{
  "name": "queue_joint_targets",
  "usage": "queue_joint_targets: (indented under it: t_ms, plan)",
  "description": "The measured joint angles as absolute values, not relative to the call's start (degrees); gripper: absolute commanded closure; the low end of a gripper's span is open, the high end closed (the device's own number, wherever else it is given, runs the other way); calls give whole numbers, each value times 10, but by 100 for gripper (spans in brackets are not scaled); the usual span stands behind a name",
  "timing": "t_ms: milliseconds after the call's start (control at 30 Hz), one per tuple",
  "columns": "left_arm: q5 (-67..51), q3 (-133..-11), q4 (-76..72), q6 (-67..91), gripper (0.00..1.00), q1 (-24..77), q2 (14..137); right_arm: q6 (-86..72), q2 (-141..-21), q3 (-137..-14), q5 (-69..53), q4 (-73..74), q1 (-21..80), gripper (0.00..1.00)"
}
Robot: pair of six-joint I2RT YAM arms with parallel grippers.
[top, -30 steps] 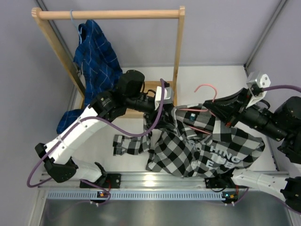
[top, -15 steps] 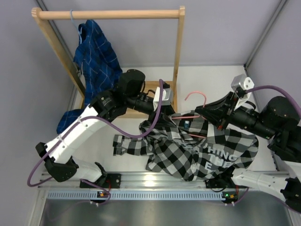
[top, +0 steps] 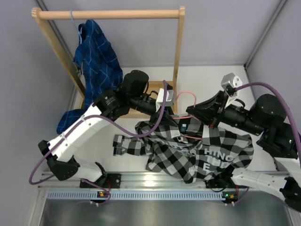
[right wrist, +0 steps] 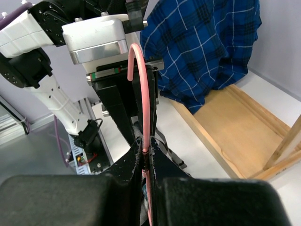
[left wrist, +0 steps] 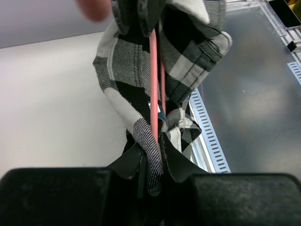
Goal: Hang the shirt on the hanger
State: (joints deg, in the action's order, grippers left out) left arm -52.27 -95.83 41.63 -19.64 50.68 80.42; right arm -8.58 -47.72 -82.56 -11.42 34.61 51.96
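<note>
The black-and-white checked shirt [top: 197, 150] lies crumpled on the table between the arms, its upper part lifted. The pink wire hanger [top: 185, 94] is partly inside it, with the hook sticking out above. My right gripper [top: 191, 112] is shut on the hanger [right wrist: 143, 80] wire; in the right wrist view the gripper [right wrist: 146, 149] pinches the wire just below the hook's curve. My left gripper [top: 175, 104] faces it. In the left wrist view this gripper [left wrist: 153, 148] is shut on a fold of the shirt [left wrist: 141, 66], and the hanger wire [left wrist: 153, 80] runs between the jaws alongside the cloth.
A blue plaid shirt [top: 96, 56] hangs on the wooden rack [top: 108, 14] at the back left. The rack's wooden base [right wrist: 235, 127] lies just behind the grippers. A metal rail [top: 155, 179] runs along the near table edge.
The right arm has carried the hanger left toward the left gripper, dragging the shirt along. The left gripper has closed from wide open onto the shirt fabric.
</note>
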Motion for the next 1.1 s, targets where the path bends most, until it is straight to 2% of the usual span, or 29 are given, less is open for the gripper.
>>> queue_joint_targets:
  t_ms: [67, 100, 133, 267, 300, 333, 367, 567, 667, 833, 967, 1100]
  plan:
    - [-517, -956, 417, -197, 89, 505, 804, -88, -477, -820, -116, 339, 520, 100]
    - [-516, -955, 417, -197, 92, 504, 804, -90, -477, -817, -116, 334, 520, 100]
    - [-516, -953, 417, -197, 99, 505, 804, -91, -476, -813, -116, 329, 520, 100]
    - [-516, -948, 417, -197, 100, 504, 803, -93, -473, -804, -113, 321, 520, 100]
    - [-515, -945, 416, -197, 100, 504, 802, -93, -470, -799, -111, 319, 520, 92]
    - [-515, -941, 415, -197, 100, 505, 800, -94, -465, -794, -109, 317, 520, 50]
    - [-512, -936, 415, -198, 100, 505, 797, -97, -459, -787, -106, 316, 520, 39]
    - [-511, -907, 417, -207, 100, 508, 774, -63, -416, -780, -65, 353, 520, 37]
    - [-513, -902, 417, -210, 100, 508, 759, -39, -381, -782, -69, 409, 520, 34]
    - [-541, -902, 417, -212, 100, 508, 734, 4, -353, -808, -95, 513, 520, 36]
    - [-561, -902, 417, -213, 100, 508, 726, 26, -358, -807, -104, 564, 520, 39]
    - [-562, -902, 417, -214, 100, 508, 726, 47, -365, -807, -133, 600, 520, 49]
